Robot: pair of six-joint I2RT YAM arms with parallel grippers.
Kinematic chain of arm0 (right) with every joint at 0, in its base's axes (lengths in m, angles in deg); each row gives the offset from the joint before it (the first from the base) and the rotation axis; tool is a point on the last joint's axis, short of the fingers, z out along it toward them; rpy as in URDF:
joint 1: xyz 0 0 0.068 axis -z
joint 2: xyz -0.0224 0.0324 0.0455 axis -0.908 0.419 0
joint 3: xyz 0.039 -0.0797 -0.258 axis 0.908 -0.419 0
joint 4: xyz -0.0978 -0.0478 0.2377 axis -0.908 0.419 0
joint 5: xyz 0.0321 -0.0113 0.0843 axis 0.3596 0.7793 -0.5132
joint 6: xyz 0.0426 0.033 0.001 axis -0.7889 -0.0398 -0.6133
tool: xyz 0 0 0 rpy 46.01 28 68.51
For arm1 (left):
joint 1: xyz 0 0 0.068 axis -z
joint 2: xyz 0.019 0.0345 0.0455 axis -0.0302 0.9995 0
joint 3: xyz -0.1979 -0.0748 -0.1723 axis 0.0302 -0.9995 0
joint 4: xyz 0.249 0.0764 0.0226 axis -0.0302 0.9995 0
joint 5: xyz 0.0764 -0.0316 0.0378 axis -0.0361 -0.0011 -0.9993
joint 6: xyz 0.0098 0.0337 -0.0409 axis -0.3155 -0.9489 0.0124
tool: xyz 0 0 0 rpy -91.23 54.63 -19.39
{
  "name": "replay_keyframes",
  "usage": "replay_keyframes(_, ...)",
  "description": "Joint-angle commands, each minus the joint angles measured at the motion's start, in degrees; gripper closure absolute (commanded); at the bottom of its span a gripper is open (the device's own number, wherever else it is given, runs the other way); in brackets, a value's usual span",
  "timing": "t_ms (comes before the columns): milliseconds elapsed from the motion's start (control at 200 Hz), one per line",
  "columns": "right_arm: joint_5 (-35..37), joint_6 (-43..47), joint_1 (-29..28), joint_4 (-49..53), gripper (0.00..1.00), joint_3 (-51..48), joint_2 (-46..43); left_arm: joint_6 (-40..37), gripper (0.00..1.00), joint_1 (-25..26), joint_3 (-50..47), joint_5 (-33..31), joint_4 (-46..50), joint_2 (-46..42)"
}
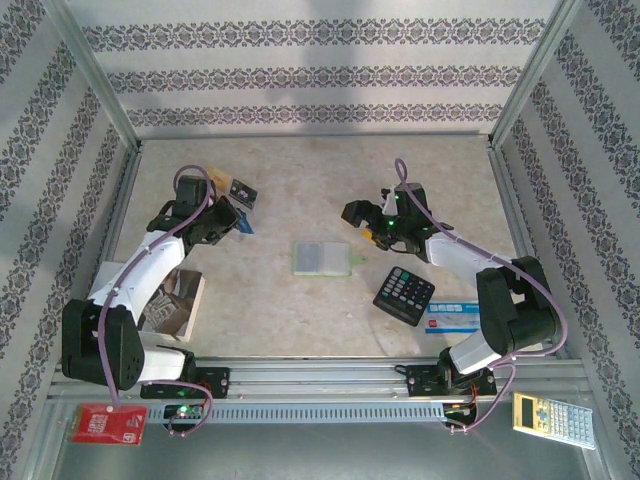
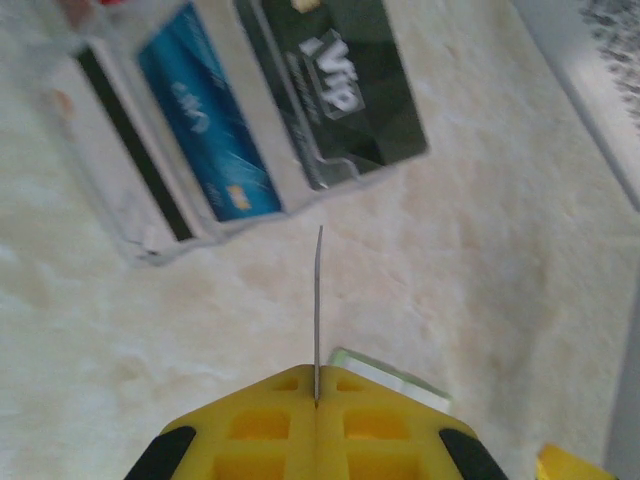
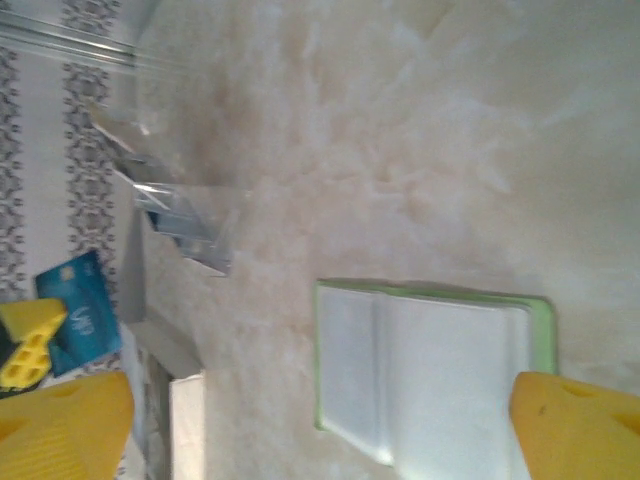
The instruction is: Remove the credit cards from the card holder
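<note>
End effectors: L (image 2: 316, 395) pinches thin card (image 2: 318, 300), R (image 3: 320, 420) wide; black card (image 2: 340, 90) reads "VIP".

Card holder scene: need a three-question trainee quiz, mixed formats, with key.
1. True or false: the card holder lies open, pale inner faces up.
2. Fill in: the right gripper has its jaws ____.
3. Which gripper pinches the thin card seen edge-on?
A. left gripper
B. right gripper
C. neither

Key: 1 true; 2 open; 3 A.
</note>
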Motion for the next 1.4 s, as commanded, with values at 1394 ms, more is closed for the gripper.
replay_keyframes(1394,7.3,7.6,-1.5,7.1,0.02,2.4,-1.0,17.8,1.0,0.7,21.7,-16.6,11.4,26.7)
